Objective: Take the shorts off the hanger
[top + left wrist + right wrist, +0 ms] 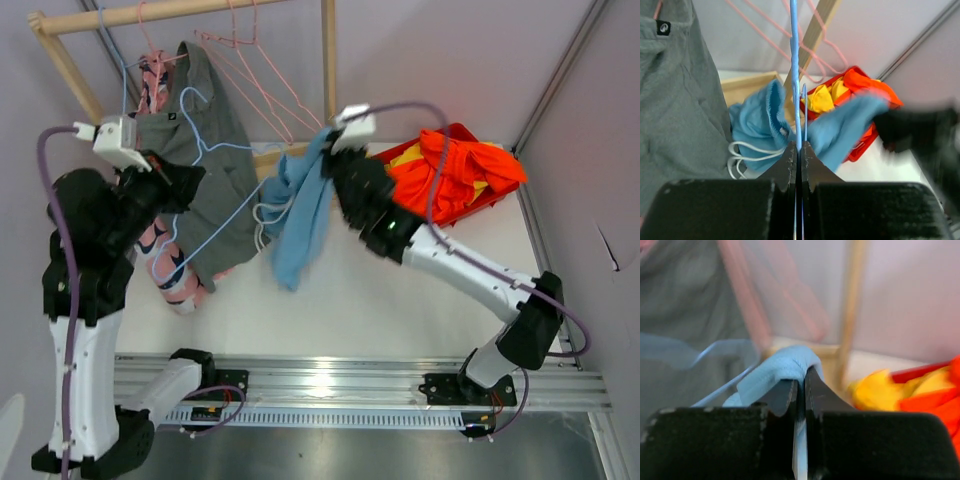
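Light blue shorts (300, 215) with a white drawstring (268, 215) hang in mid-air between the arms. A thin blue wire hanger (215, 160) runs from them towards my left arm. My left gripper (799, 146) is shut on the blue hanger's wire (796, 75); the shorts (762, 125) lie just beyond it. My right gripper (800, 382) is shut on a fold of the shorts (782, 365) at their upper right corner (325, 145). In the top view the left gripper (180, 185) sits over grey cloth.
A wooden rack (328, 60) stands at the back with pink hangers (250, 70) and a grey garment (205, 150) on it. A red bin (460, 175) of orange and yellow clothes is at the right. A pink patterned garment (170, 270) lies by the left arm.
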Robot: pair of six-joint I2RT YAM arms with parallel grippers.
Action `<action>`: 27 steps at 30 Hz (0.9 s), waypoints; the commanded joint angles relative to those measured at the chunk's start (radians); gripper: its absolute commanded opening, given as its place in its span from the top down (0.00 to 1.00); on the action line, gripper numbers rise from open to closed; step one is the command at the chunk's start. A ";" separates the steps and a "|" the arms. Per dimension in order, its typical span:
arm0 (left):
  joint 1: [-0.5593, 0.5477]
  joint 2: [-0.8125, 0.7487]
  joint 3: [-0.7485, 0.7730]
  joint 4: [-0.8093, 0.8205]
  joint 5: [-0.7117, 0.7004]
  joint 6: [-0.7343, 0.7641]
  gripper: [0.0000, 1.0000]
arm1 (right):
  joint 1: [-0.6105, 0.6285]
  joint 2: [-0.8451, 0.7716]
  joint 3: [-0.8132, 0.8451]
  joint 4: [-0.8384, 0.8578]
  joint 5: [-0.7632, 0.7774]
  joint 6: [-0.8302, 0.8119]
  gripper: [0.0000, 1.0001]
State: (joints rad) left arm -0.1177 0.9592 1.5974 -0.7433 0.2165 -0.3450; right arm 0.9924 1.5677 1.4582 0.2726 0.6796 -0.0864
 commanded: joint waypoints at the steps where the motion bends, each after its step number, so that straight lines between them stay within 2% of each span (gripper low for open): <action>1: -0.003 -0.063 -0.011 0.027 0.017 0.050 1.00 | -0.205 -0.021 0.259 -0.011 -0.092 -0.024 1.00; 5: -0.003 -0.091 -0.051 0.008 -0.035 0.066 1.00 | -0.380 0.046 0.473 -0.085 -0.155 -0.013 1.00; 7: -0.003 -0.103 -0.083 0.027 -0.063 0.061 1.00 | -0.440 0.087 0.545 -0.120 -0.184 0.000 1.00; 9: -0.004 -0.102 -0.100 0.038 -0.078 0.060 1.00 | -0.521 0.104 0.548 -0.130 -0.207 0.026 1.00; 13: -0.003 -0.085 -0.117 0.068 -0.137 0.060 1.00 | -0.621 0.068 0.420 -0.119 -0.248 0.108 1.00; 17: -0.003 -0.051 -0.102 0.113 -0.172 0.069 1.00 | -0.663 0.000 0.107 -0.047 -0.278 0.165 1.00; 18: -0.003 -0.025 -0.093 0.123 -0.192 0.072 1.00 | -0.666 -0.009 0.062 -0.044 -0.281 0.187 0.96; 19: -0.003 -0.011 -0.088 0.133 -0.200 0.077 1.00 | -0.666 -0.026 0.018 -0.041 -0.304 0.198 0.76; 20: -0.003 0.025 -0.073 0.151 -0.210 0.080 1.00 | -0.666 -0.035 -0.068 -0.038 -0.316 0.207 0.41; 21: -0.003 0.048 -0.053 0.159 -0.212 0.084 1.00 | -0.664 -0.047 -0.111 -0.039 -0.321 0.253 0.01; 23: -0.003 0.097 0.010 0.174 -0.212 0.096 1.00 | -0.663 -0.101 -0.204 -0.036 -0.333 0.318 0.01; 27: -0.003 0.231 0.148 0.191 -0.287 0.116 1.00 | -0.611 -0.259 -0.531 0.046 -0.371 0.454 0.01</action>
State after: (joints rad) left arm -0.1192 1.1366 1.6287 -0.6300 -0.0055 -0.2665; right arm 0.3447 1.4746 1.0344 0.1921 0.3489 0.2329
